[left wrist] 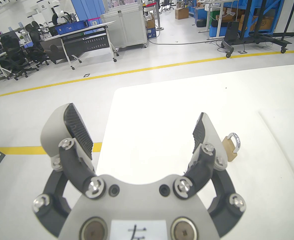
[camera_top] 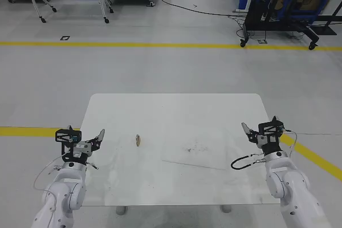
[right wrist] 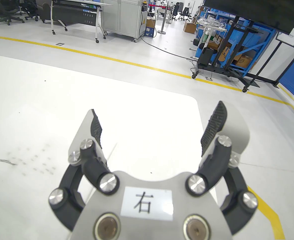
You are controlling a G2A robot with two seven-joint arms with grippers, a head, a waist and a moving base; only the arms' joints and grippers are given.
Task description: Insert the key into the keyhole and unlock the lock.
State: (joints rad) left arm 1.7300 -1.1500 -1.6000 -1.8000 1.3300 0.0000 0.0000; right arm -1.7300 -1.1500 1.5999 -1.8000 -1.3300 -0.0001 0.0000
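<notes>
Find the padlock (camera_top: 138, 139) lying on the white table (camera_top: 216, 108): small, brass-bodied, with a steel shackle (left wrist: 238, 142); hard to tell whether latched. Nothing held so far. Keeps the left gripper (camera_top: 86, 132) spread wide and empty, off to the padlock's left by the table edge. Keeps the right gripper (camera_top: 260, 124) just as wide and empty, well apart from the padlock on its right. Spot what looks like the key (right wrist: 5, 161), a thin flat grey sliver, lying between the padlock and the right gripper, just beside a patch of faint smudges (camera_top: 196, 149); too small to be certain. Expect the padlock to feel dense for its size, rigid and smooth, and likely to skate on the slick tabletop. Best to pinch across the two flat brass faces with the keyhole end left exposed, and to avoid the round shackle for fear of a swinging body. Expect the key to be light, stiff and awkward to lift while lying flush. Probably best to take it by the bow, leave the blade free, and clamp firmly enough to resist slipping during the turn.
</notes>
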